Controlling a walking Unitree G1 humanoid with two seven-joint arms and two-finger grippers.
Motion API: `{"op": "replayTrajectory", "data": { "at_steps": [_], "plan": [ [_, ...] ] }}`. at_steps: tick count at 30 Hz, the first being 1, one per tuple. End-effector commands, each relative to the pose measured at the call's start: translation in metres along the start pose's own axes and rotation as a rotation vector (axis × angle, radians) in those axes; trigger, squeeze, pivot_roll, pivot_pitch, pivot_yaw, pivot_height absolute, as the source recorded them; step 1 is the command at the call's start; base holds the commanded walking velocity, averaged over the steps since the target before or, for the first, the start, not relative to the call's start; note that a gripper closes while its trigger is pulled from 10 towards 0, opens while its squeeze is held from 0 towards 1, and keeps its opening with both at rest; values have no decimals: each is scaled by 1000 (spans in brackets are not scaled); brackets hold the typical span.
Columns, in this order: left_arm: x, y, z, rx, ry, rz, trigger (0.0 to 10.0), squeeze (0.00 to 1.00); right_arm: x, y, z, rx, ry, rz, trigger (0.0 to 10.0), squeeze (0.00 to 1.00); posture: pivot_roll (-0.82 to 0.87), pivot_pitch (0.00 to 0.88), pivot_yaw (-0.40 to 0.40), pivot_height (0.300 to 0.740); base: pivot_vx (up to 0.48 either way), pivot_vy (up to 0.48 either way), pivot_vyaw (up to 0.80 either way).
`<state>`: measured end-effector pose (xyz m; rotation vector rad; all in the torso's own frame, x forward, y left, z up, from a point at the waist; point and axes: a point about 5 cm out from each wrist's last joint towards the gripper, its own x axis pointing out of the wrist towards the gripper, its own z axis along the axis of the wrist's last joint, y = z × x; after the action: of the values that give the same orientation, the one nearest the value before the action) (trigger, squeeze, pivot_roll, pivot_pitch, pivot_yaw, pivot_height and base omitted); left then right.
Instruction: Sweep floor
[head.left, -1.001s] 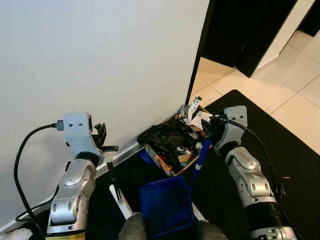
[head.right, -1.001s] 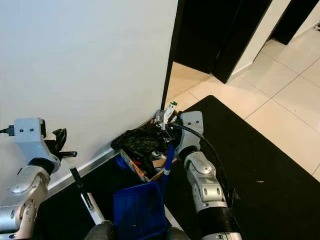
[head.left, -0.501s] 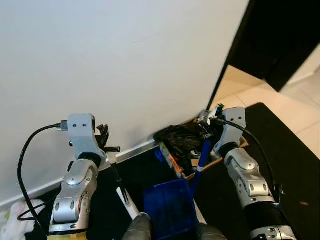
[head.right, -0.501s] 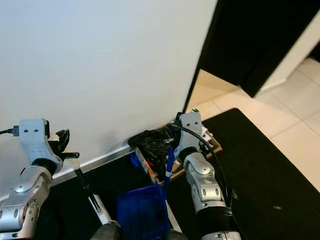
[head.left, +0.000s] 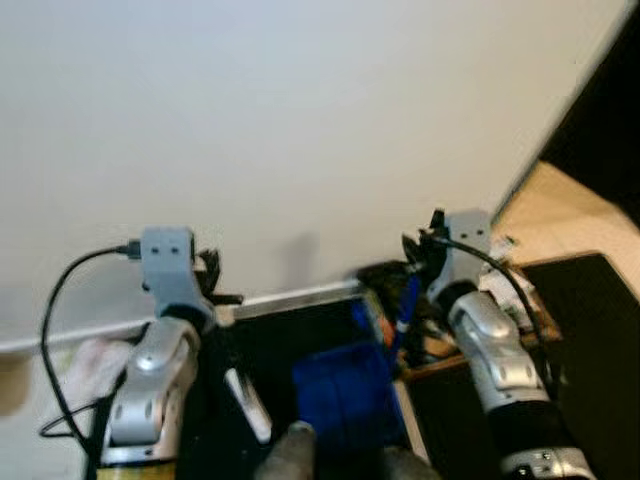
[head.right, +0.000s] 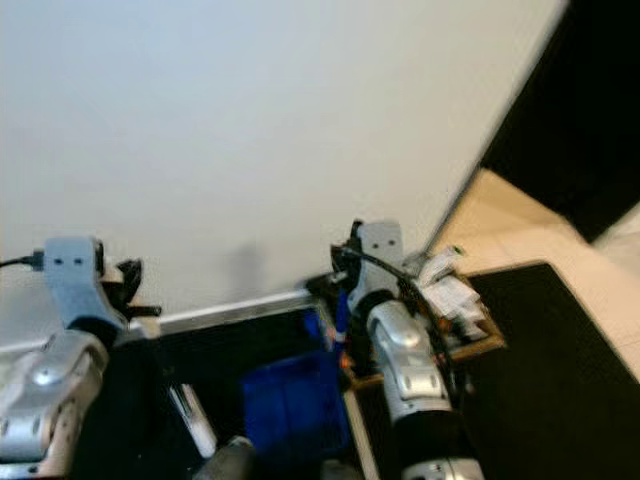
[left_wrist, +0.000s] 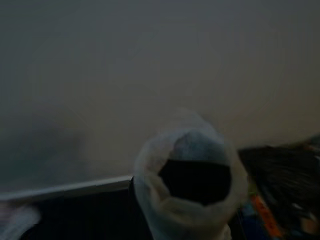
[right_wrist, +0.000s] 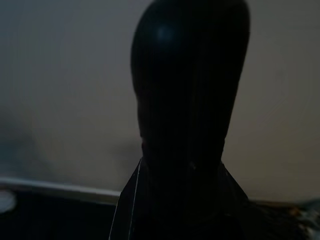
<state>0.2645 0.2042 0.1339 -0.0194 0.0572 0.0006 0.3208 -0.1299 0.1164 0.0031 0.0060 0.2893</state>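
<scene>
Fingers of the left gripper (head.left: 212, 292) clamp a thin broom handle (head.left: 240, 385); right gripper (head.left: 415, 262) clasps the blue plastic dustpan's (head.left: 340, 393) pole.

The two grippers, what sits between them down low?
The blue dustpan sits on the dark mat between the left gripper and right gripper, seen in both eye views.

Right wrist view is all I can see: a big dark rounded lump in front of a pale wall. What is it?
Observer: The top of the dustpan handle, blue lower down, gripped by the right gripper.
Operator: Where does it lead?
Observer: Down to a blue dustpan on the black mat, between the arms.
Operator: And the other arm?
Observer: The left gripper holds a brush handle, black above, white below.
</scene>
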Motion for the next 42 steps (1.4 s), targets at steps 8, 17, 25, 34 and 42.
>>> {"op": "replayTrajectory", "data": {
  "at_steps": [8,17,25,34,42],
  "plan": [
    [-2,-2,-6,1,19,0,10000,0,0,1,1,30,-19,-1,10000,0,185,137,-39,740,0,0,800],
    [-2,-3,-8,3,26,-4,10000,0,-1,-1,0,32,-18,-12,10000,0,183,142,-33,740,0,0,800],
    [-1,-3,-9,7,31,-7,10000,0,-2,-3,-1,36,-16,-29,10000,0,179,143,-30,740,0,0,800],
    [1,-4,-10,11,37,-9,10000,0,-2,-8,-4,87,-6,-74,10000,0,178,143,-27,740,0,0,435],
    [1,-4,-11,15,43,-11,10000,0,-3,-14,-6,114,2,-111,10000,0,179,145,-24,740,0,0,-500]
  ]
}}
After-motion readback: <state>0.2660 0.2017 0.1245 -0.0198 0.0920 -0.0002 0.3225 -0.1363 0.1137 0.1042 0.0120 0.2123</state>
